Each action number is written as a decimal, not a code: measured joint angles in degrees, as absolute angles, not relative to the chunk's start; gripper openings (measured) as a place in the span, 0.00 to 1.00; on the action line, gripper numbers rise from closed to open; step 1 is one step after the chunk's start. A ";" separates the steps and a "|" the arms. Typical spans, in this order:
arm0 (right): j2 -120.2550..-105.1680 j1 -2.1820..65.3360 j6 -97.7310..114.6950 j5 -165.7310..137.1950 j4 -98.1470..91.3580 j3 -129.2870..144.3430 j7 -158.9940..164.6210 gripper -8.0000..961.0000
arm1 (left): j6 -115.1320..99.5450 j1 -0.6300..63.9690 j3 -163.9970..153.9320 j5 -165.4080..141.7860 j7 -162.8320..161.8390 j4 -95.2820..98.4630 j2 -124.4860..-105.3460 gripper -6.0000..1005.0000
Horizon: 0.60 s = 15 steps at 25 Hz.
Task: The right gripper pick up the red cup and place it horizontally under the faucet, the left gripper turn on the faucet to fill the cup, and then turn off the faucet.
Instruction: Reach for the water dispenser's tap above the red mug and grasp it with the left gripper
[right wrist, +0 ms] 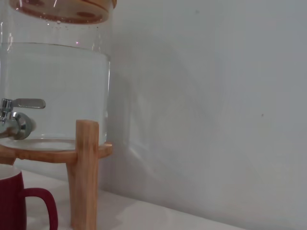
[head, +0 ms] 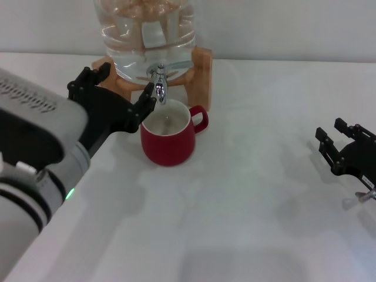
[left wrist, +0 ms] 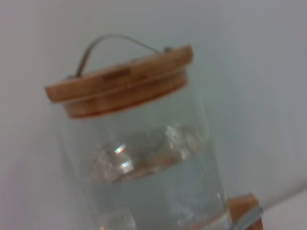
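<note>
The red cup (head: 169,141) stands upright on the white table, its mouth directly under the spout of the chrome faucet (head: 160,82); its handle points right. My left gripper (head: 120,88) is open just left of the faucet. One black prong reaches close beside the spout and the others sit by the wooden stand (head: 202,67). My right gripper (head: 338,134) rests open and empty at the far right of the table, well away from the cup. The right wrist view shows the faucet (right wrist: 17,122), its lever lying level, and the cup (right wrist: 14,201) below it.
The clear water jug (head: 144,29) sits on the wooden stand against the back wall. In the left wrist view the jug (left wrist: 153,182) carries a wooden lid (left wrist: 120,79). The white table (head: 247,223) spreads out in front of the cup.
</note>
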<state>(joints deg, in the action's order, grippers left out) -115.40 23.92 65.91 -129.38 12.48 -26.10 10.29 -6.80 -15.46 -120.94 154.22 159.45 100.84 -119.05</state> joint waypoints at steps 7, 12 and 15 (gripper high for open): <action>-115.40 23.90 65.80 -129.13 12.48 -26.35 10.29 0.42 | 9.90 -17.20 -117.37 156.50 158.94 94.31 -119.20 0.78; -115.40 24.15 65.25 -128.89 12.48 -26.44 10.28 0.42 | 22.75 -17.75 -113.21 160.27 158.95 88.17 -119.27 0.78; -115.40 24.37 64.86 -128.83 12.48 -26.46 10.28 0.42 | 29.89 -17.43 -111.52 161.29 159.12 84.02 -119.27 0.78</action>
